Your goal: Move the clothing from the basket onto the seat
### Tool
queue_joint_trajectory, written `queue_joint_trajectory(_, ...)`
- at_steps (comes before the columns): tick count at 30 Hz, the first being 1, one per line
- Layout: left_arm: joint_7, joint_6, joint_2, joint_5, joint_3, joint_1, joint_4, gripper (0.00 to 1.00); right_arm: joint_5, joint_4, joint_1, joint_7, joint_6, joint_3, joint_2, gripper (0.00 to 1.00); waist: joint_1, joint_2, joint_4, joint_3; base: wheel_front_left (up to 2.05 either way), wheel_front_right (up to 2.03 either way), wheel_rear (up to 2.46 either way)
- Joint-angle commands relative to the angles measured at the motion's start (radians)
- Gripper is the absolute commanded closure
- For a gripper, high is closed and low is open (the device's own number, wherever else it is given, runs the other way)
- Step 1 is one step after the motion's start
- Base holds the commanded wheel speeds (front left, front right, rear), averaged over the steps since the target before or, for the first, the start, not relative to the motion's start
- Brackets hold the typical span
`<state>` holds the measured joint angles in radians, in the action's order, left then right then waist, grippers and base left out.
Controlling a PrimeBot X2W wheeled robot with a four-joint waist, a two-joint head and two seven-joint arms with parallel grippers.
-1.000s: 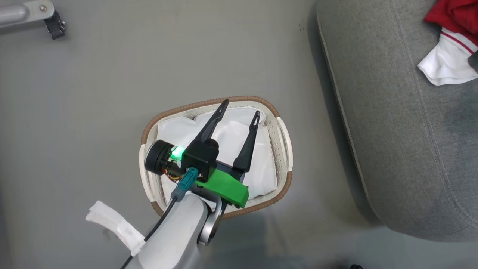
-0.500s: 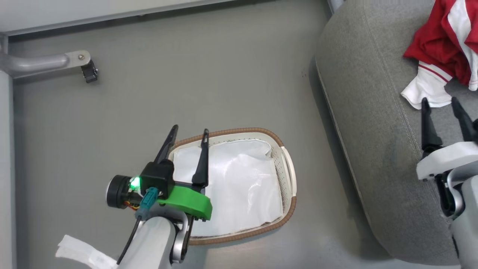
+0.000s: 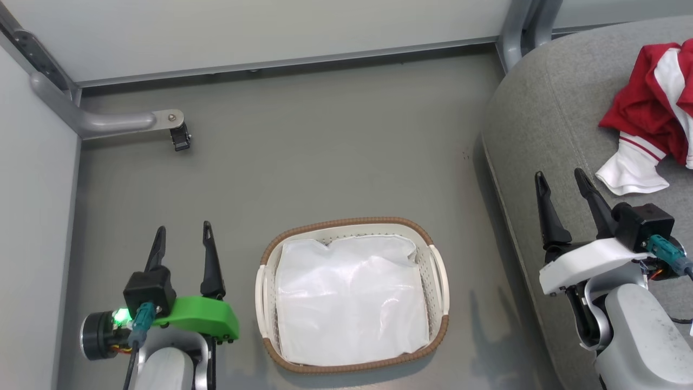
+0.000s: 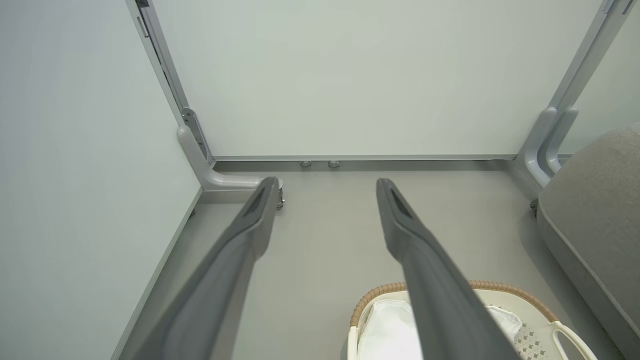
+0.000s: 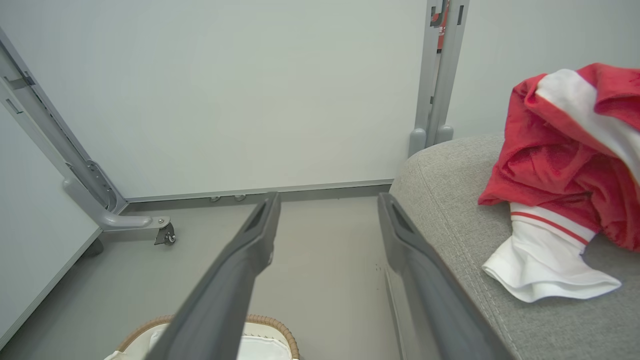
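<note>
The red-and-white clothing [image 3: 652, 130] lies bunched on the grey seat [image 3: 541, 119] at the right; the right wrist view has the clothing [image 5: 560, 165] on the seat [image 5: 450, 200] too. On the floor stands the white basket [image 3: 436, 271] with a brown rim, holding a plain white liner sheet [image 3: 349, 300]. My left gripper [image 3: 183, 235] is open with nothing in it, left of the basket. My right gripper [image 3: 561, 179] is open with nothing in it, over the seat's front edge, short of the clothing. The left wrist view catches the basket [image 4: 530, 300] at the bottom.
Pale wall panels close off the back and left. A grey frame foot with a small black caster [image 3: 180, 136] juts out over the floor at the back left. A grey post [image 3: 522, 27] rises beside the seat's back corner. Grey floor surrounds the basket.
The camera has tilted up and the picture shifted. My left gripper has come out from over the basket to its left. My right gripper has come into view over the seat edge.
</note>
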<state>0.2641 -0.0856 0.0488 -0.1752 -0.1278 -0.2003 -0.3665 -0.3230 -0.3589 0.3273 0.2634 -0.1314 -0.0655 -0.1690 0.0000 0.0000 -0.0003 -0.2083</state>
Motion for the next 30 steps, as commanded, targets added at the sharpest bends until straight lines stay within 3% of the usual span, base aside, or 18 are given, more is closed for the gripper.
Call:
queue_joint_trajectory(1,0.0,0.008,0.004,0.007,0.019,0.026,0.001,0.0,0.003,0.005,-0.023,0.001,0.001,0.002,0.001,0.0,0.0,0.0,0.018,0.028,0.0,0.0,0.0)
queue_joint_trajectory(7,0.0,0.029,0.004,0.008,0.078,0.094,0.039,0.0,0.008,0.014,-0.066,0.001,0.001,-0.006,0.018,0.0,0.0,0.0,0.017,0.067,0.0,0.0,0.0)
queue_joint_trajectory(17,0.0,0.041,0.004,-0.039,0.09,0.201,0.059,0.0,0.007,-0.003,-0.145,0.002,0.001,-0.018,0.037,0.0,0.0,0.0,0.008,0.128,0.0,0.0,0.0)
queue_joint_trajectory(25,0.0,0.076,0.004,-0.077,0.098,0.234,0.046,0.0,0.012,-0.005,-0.184,0.002,0.001,-0.024,0.042,0.0,0.0,0.0,0.013,0.16,0.0,0.0,0.0)
queue_joint_trajectory(26,0.0,0.076,0.0,-0.076,0.095,0.218,0.044,1.0,0.008,-0.005,-0.175,0.0,0.0,-0.025,0.043,1.0,0.0,0.0,0.012,0.159,0.0,0.0,0.0)
queue_joint_trajectory(30,-0.003,0.077,-0.004,-0.081,0.095,0.219,0.011,1.0,0.001,-0.03,-0.187,-0.003,0.0,-0.026,0.054,1.0,0.0,0.0,0.013,0.161,0.0,0.0,0.0)
